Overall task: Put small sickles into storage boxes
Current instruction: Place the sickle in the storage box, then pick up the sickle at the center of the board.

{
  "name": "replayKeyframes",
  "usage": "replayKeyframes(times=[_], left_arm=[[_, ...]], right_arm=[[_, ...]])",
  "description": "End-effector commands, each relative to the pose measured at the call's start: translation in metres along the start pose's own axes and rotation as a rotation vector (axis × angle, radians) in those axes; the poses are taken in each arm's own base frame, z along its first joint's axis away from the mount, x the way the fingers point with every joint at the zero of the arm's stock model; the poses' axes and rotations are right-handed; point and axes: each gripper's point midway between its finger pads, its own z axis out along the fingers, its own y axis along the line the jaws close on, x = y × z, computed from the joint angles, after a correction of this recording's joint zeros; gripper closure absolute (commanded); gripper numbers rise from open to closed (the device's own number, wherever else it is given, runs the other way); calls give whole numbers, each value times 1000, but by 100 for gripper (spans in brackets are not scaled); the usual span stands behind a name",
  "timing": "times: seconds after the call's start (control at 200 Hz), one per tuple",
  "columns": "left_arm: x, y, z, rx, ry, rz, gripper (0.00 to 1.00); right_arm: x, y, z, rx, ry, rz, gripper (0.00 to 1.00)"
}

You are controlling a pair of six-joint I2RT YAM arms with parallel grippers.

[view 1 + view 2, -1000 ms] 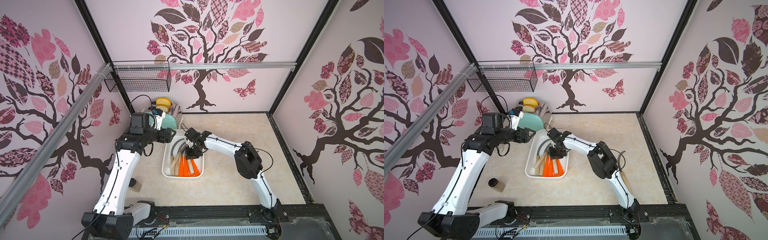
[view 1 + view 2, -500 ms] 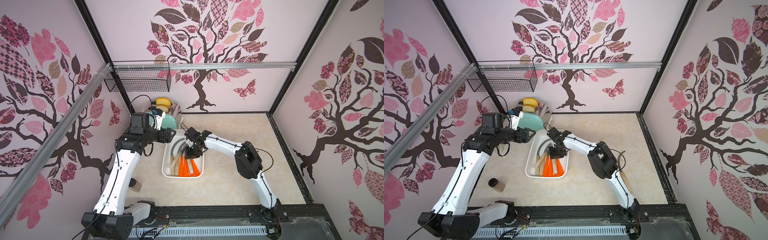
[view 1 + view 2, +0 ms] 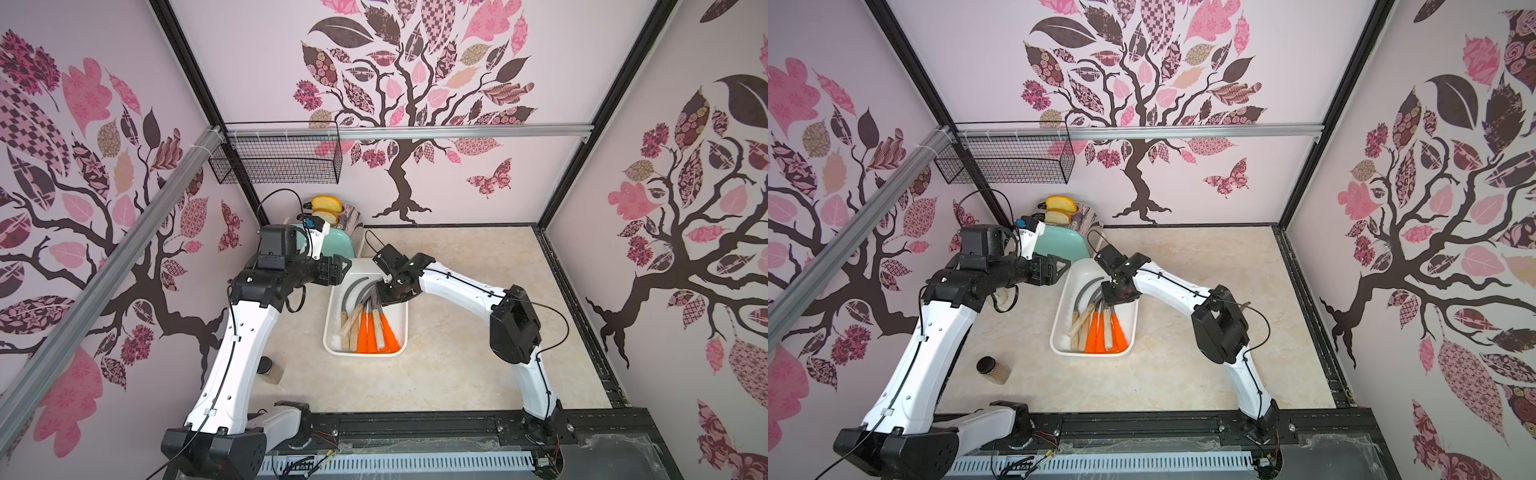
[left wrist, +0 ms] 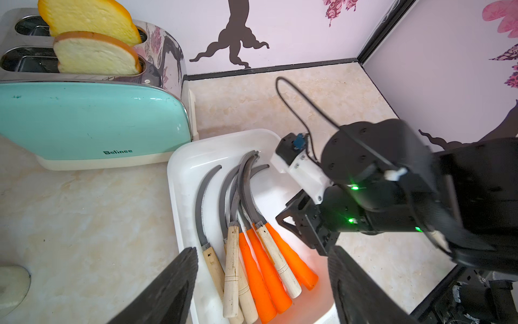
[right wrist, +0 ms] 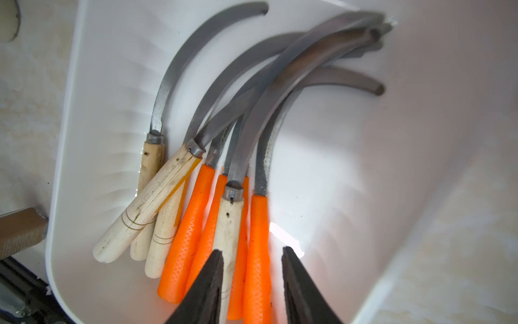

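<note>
The white storage box [image 3: 365, 352] [image 3: 1088, 353] stands mid-table, before the toaster's front corner. Several small sickles [image 3: 368, 328] [image 3: 1100, 328] lie in it side by side, some with orange handles, some with pale wooden ones, their curved grey blades [image 5: 280, 84] fanned toward the far end. My right gripper [image 3: 384, 297] [image 5: 251, 251] hangs low over the handles. Its jaws stand slightly open and grip nothing. My left gripper [image 3: 338, 270] [image 4: 262, 252] hovers wide open at the box's far left corner, empty.
A mint toaster [image 3: 336, 243] [image 4: 84, 120] with two bread slices [image 4: 95, 53] stands just behind the box. A small brown jar [image 3: 270, 370] [image 3: 992, 370] lies beside the left arm. A black wire basket [image 3: 278, 162] hangs on the back wall.
The right gripper's jaws have parted a little above the sickle handles. The right arm has risen a little; the left has hardly moved.
</note>
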Motion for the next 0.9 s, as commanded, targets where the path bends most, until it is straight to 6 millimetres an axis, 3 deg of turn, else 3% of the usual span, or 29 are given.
replayKeyframes(times=[0.0,0.105,0.17,0.245,0.335,0.39,0.44,0.455,0.655,0.895], left_arm=[[-12,-4,-9,-1,-43,19,23],[-13,-5,-9,6,-45,13,23],[-15,-6,-9,10,-51,15,23],[-16,-8,-9,20,-52,17,23],[-10,-28,-13,132,-30,67,23],[-8,-40,-16,187,-40,97,22],[-3,-49,-16,205,-26,133,21],[-3,-51,-16,205,-23,142,21],[1,-58,-11,229,-1,141,19],[-1,-60,-7,242,-1,131,18]], right_arm=[[-36,-18,-53,102,-226,-8,63],[-46,-40,-91,176,-362,14,65],[-49,-57,-110,194,-415,50,59],[-48,-83,-119,160,-407,132,57],[-42,-112,-129,136,-407,209,49],[-38,-123,-144,151,-440,216,36],[-34,-133,-156,193,-464,215,3],[-33,-136,-159,207,-466,211,1],[-14,-181,-192,407,-501,246,0],[30,-223,-191,387,-420,361,0]])
